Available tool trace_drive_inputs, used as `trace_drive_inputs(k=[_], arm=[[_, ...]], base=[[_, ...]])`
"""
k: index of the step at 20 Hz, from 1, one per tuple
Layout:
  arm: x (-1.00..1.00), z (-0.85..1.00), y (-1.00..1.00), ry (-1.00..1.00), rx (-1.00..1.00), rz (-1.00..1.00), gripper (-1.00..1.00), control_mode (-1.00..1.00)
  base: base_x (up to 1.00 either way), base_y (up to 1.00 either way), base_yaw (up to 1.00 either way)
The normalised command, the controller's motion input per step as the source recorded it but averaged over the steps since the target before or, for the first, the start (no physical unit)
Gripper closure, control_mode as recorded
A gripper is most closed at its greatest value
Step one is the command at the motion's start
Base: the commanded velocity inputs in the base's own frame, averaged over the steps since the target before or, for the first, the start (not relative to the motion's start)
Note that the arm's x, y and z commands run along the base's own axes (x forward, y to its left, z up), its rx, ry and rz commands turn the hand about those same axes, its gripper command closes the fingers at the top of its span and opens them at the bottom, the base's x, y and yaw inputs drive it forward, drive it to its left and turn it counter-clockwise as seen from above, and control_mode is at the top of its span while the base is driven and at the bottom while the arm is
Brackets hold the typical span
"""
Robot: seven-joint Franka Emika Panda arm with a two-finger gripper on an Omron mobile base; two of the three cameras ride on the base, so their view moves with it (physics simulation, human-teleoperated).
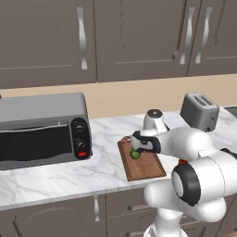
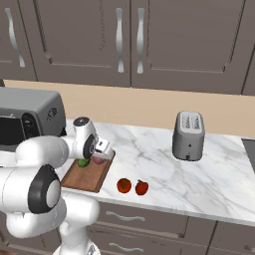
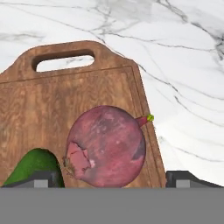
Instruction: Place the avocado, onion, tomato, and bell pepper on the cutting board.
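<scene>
On cutting board (image 3: 65, 100), wide-open tool (image 3: 113, 179) straddles onion (image 3: 106, 146).

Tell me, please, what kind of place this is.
Most likely a home kitchen. A white marble counter runs below dark brown wall cabinets, and on it stand a grey toaster oven, a silver two-slot toaster and a brown wooden cutting board.

Brown cabinets (image 1: 51, 41), beige wall (image 2: 149, 107), marble counter (image 2: 199, 174), toaster oven (image 1: 41, 132), toaster (image 2: 189, 134)

One avocado (image 3: 33, 168), one onion (image 3: 106, 146), one tomato (image 2: 124, 186), one bell pepper (image 2: 142, 188), one cutting board (image 3: 65, 96).
</scene>
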Motion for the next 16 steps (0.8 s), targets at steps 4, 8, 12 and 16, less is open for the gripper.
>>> trace_drive_inputs(k=[4, 8, 12, 16], arm=[[-0.01, 0.35, -0.01, 0.00, -0.05, -0.01, -1.00, -1.00], [-0.09, 0.23, -0.12, 0.00, -0.02, 0.00, -1.00, -1.00], [-0.31, 0.06, -0.27, 0.00, 0.00, 0.00, -1.00, -1.00], [-0.39, 0.06, -0.34, 0.00, 0.00, 0.00, -1.00, -1.00]], base=[[0.00, 0.00, 0.00], [0.00, 0.00, 0.00], [0.00, 0.00, 0.00], [0.00, 0.00, 0.00]])
